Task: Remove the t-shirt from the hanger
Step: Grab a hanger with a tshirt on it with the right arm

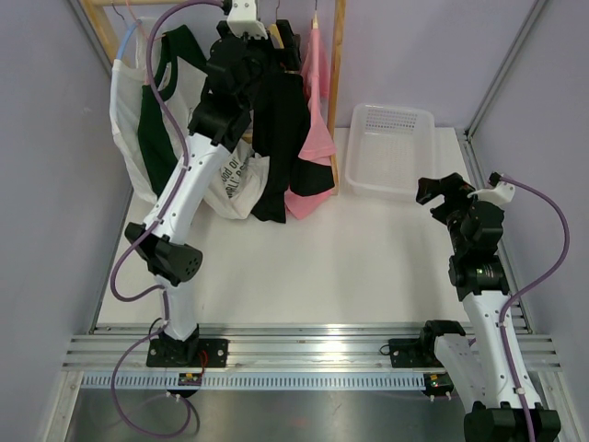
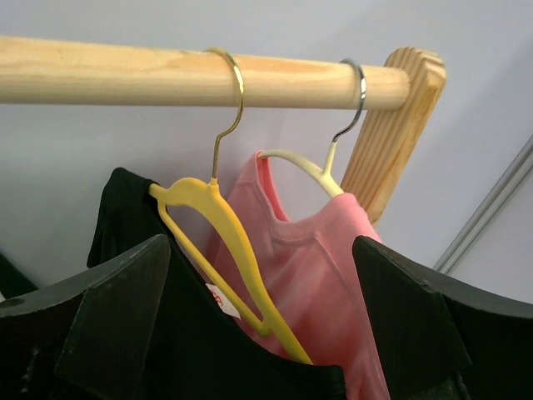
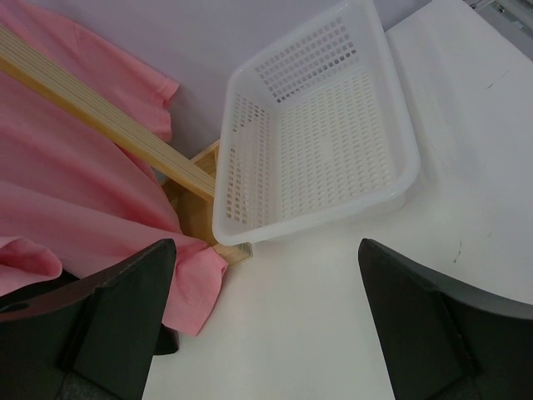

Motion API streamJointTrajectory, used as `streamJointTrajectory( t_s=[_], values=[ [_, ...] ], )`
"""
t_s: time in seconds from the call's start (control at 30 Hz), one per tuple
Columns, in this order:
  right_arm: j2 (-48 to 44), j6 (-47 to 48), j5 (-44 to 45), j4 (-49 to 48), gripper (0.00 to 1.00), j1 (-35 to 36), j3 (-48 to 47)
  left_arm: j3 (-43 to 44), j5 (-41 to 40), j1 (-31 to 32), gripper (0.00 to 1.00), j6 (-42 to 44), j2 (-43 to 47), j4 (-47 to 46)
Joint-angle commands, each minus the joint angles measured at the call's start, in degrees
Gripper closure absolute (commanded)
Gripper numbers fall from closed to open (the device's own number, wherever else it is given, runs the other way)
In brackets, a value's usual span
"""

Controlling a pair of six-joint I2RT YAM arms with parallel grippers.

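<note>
The left gripper (image 2: 262, 258), fingers spread wide and gripping nothing, is raised to the wooden rail (image 2: 166, 75), where the black t-shirt (image 2: 121, 204) hangs on a yellow hanger (image 2: 225, 225) beside a pink t-shirt (image 2: 325, 258) on a cream hanger (image 2: 304, 162). The right gripper (image 3: 266, 267), equally wide and empty, hangs over the white table (image 3: 333, 325) near a white basket (image 3: 241, 167)

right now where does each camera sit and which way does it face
Top: above and behind, looking down at table, rack, left arm, right arm.
Left wrist: up by the wooden rail, facing yellow hanger and black shirt, open left gripper framing.
Right wrist: low, facing white basket past open right gripper.
All share the pink shirt.
</note>
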State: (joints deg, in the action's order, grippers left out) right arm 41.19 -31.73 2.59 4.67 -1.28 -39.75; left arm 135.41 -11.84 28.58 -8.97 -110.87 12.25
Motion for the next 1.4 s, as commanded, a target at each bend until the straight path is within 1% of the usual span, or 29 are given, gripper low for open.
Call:
streamJointTrajectory(
  t_s=[0.0, 0.13, 0.37, 0.5, 0.57, 0.77, 0.87, 0.9, 0.93, 1.0, 1.03, 1.1, 1.37],
  values=[
    [-0.76, 0.88, 1.28, 0.17, 0.01, -0.04, -1.56, 2.66, -3.19, -0.01, 0.06, -0.96, -1.45, 0.05],
    [-0.93, 0.96, 1.10, 0.34, 0.01, -0.04, -1.56, 2.40, -4.25, -0.01, 0.07, -0.61, -2.59, 0.23],
    [-1.55, 0.96, 1.36, 0.52, 0.01, 0.05, -1.30, 2.40, -5.74, -0.01, 0.18, 0.80, -4.70, -0.56],
    [-1.64, 0.96, 1.45, 0.52, 0.01, -0.04, -1.30, 2.48, -8.11, -0.01, 0.29, 2.55, -5.32, -1.44],
    [-1.73, 0.88, 1.45, 0.61, 0.01, -0.04, -1.30, 2.31, -9.25, -0.01, 0.39, 3.43, -5.41, -1.53],
    [-1.90, 0.96, 1.37, 0.61, 0.01, -0.04, -1.21, 0.03, -11.45, -0.36, 0.52, 4.66, -4.10, -2.23],
    [-2.08, 0.96, 1.28, 0.61, 0.00, -0.04, -1.21, -1.82, -12.33, -0.98, 0.60, 5.54, -2.87, -3.54],
    [-2.08, 0.96, 1.28, 0.61, 0.00, -0.04, -1.30, -2.08, -12.60, -1.15, 0.65, 5.98, -2.69, -3.81],
    [-1.99, 0.88, 1.19, 0.61, 0.01, -0.04, -1.21, -2.35, -13.03, -1.42, 0.67, 6.16, -2.51, -3.90],
    [-1.90, 0.96, 1.10, 0.52, 0.00, -0.04, -1.21, -2.52, -13.30, -2.47, 0.71, 5.90, -2.25, -3.81],
    [-1.90, 0.96, 1.10, 0.52, 0.00, -0.04, -1.30, -2.52, -13.13, -2.91, 0.76, 4.68, -2.25, -3.38],
    [-1.81, 0.96, 1.01, 0.52, 0.00, -0.04, -1.30, -2.61, -11.90, -4.67, 0.82, 2.40, -1.81, -1.88],
    [-1.46, 0.96, 0.31, 0.08, 0.00, -0.04, -1.21, -6.83, -8.65, -11.16, 0.90, -1.31, 1.97, -1.18]
  ],
)
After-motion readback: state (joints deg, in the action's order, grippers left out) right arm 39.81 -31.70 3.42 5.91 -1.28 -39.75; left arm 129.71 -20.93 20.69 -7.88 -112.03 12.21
